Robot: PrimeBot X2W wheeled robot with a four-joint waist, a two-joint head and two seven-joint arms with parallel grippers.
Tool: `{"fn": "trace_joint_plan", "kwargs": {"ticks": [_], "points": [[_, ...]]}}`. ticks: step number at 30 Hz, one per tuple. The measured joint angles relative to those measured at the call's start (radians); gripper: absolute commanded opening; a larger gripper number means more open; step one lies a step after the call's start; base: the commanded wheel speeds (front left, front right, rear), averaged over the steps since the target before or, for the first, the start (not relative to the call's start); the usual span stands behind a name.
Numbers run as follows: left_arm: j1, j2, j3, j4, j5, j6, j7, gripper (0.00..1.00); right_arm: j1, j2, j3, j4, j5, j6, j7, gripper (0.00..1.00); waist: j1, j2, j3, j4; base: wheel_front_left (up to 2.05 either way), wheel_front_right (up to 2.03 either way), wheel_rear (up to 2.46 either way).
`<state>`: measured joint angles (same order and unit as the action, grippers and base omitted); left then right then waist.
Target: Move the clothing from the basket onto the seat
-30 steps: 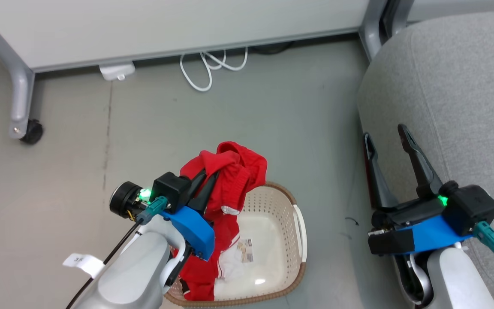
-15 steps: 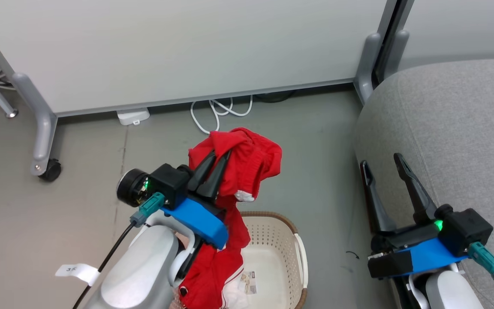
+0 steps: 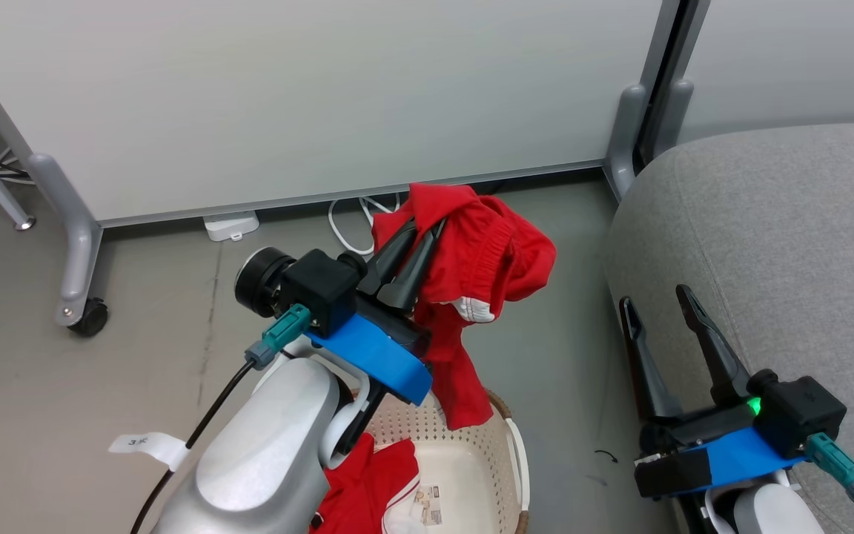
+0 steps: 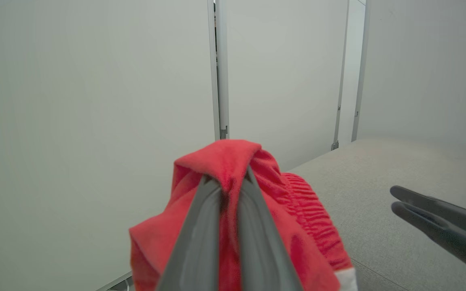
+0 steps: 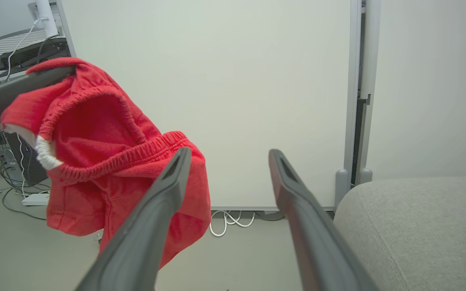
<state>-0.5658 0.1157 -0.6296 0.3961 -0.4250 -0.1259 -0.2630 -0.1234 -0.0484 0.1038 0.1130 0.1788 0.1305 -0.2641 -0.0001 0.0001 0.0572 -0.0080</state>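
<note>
My left gripper [image 3: 427, 226] is shut on a red garment [image 3: 490, 256] with a gathered waistband, held up in the air above the floor. Its lower end hangs down to the rim of the cream basket [image 3: 482, 460]. A second red garment with white trim [image 3: 368, 486] lies inside the basket. In the left wrist view the fingers [image 4: 206, 226] pinch the red fabric [image 4: 297, 218]. The grey seat [image 3: 783, 245] stands to the right. My right gripper [image 3: 653, 297] stands open beside the seat's edge, nothing between its fingers [image 5: 160, 210]; the hanging garment [image 5: 107, 161] shows left of them.
A white partition wall [image 3: 323, 96] with grey feet [image 3: 75, 245] on castors runs along the back. A white cable [image 3: 345, 222] and a power block [image 3: 230, 225] lie on the floor at its base. Grey floor lies between basket and seat.
My left gripper has lifted the red garment up out of the basket and carried it rightward toward the seat. The head camera has tilted up. The right gripper stays open.
</note>
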Motion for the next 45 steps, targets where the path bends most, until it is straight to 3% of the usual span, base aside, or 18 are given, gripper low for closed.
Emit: {"fn": "trace_joint_plan", "kwargs": {"ticks": [15,29,45], "points": [[-0.009,0.003,-0.023,-0.011,-0.015,-0.003,0.0,0.0,-0.086,-0.002,0.109,0.025,-0.103,0.0,0.0,1.0,0.0002,0.0,0.014,0.009,0.0,0.0,0.0],[-0.03,-0.013,-0.049,-0.012,-0.015,-0.003,0.0,0.0,-0.198,-0.088,0.331,0.136,-0.119,0.0,0.0,1.0,0.0002,0.0,0.012,0.044,0.0,0.0,0.0],[-0.033,-0.009,-0.046,-0.011,-0.015,-0.003,0.0,0.0,-0.205,-0.129,0.402,0.14,-0.101,0.0,0.0,1.0,0.0001,0.0,0.002,0.043,0.0,0.0,0.0]]}}
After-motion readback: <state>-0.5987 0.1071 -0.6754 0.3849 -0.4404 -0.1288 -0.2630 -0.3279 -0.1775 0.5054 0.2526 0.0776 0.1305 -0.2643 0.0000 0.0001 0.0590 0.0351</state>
